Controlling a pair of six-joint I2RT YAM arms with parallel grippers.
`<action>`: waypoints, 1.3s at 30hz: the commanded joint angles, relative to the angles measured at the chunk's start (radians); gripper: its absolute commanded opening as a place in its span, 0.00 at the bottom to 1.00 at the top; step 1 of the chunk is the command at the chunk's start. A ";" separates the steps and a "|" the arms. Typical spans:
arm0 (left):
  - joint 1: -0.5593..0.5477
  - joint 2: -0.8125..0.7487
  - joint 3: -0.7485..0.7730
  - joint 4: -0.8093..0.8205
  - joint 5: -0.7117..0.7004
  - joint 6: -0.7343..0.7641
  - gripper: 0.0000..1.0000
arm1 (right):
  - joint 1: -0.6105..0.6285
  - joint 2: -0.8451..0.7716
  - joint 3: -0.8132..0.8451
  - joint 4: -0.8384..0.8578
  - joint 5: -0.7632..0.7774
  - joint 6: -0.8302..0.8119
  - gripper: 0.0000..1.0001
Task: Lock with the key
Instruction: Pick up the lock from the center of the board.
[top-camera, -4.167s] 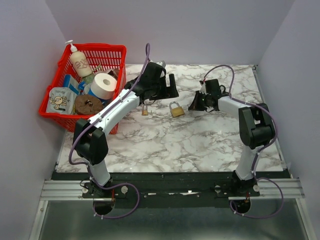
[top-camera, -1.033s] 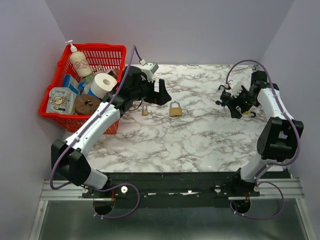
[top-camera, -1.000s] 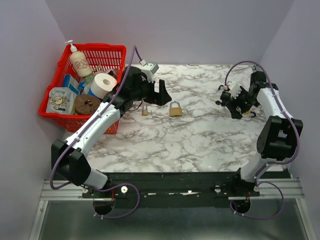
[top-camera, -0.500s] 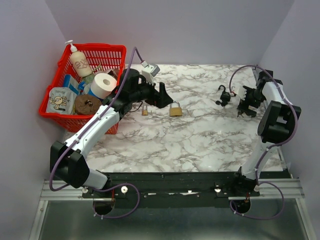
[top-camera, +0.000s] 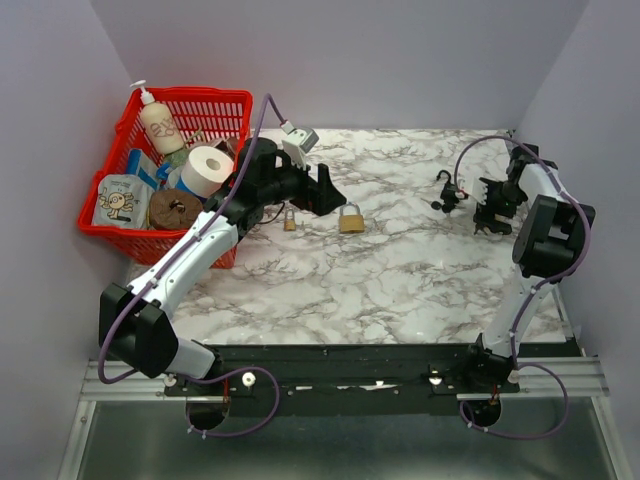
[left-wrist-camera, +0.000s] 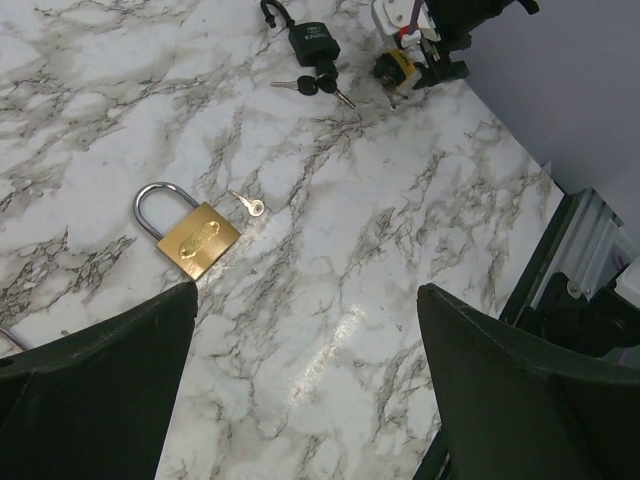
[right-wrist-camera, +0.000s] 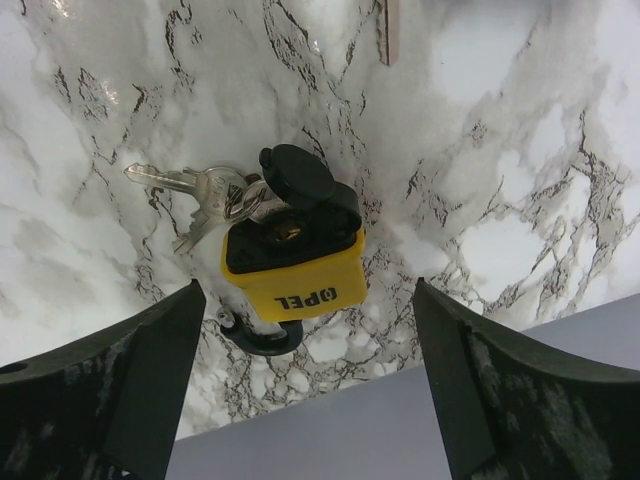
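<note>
A yellow padlock (right-wrist-camera: 297, 270) with a black top and an open keyhole cap lies on the marble by the back right wall, with a bunch of keys (right-wrist-camera: 195, 190) at its keyhole end. My right gripper (right-wrist-camera: 310, 400) hangs over it, open, fingers wide to either side and not touching it. Further left lies a black padlock (top-camera: 447, 190) with its own keys (left-wrist-camera: 318, 85). A brass padlock (left-wrist-camera: 192, 237) lies mid-table with a small loose key (left-wrist-camera: 248, 205) beside it. My left gripper (top-camera: 325, 190) hovers open just left of the brass padlock, holding nothing.
A red basket (top-camera: 190, 100) of toiletries stands at the back left. A small padlock (top-camera: 290, 220) lies under the left arm. The right wall (right-wrist-camera: 400, 420) stands close behind the yellow padlock. The marble table (top-camera: 400, 280) runs to the near rail.
My right gripper has swung right toward the back right corner, uncovering the black padlock, and now sits over the yellow one. The left gripper has risen a little and tilted.
</note>
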 joint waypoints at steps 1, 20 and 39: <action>0.010 -0.022 -0.007 0.041 0.020 -0.018 0.99 | -0.001 0.032 0.006 0.015 0.011 -0.036 0.91; 0.030 -0.031 -0.027 0.058 0.004 -0.064 0.99 | 0.007 0.053 0.052 -0.073 -0.058 -0.059 0.53; 0.139 -0.080 0.019 0.055 0.233 -0.094 0.99 | -0.004 -0.263 0.348 -0.469 -0.866 0.764 0.06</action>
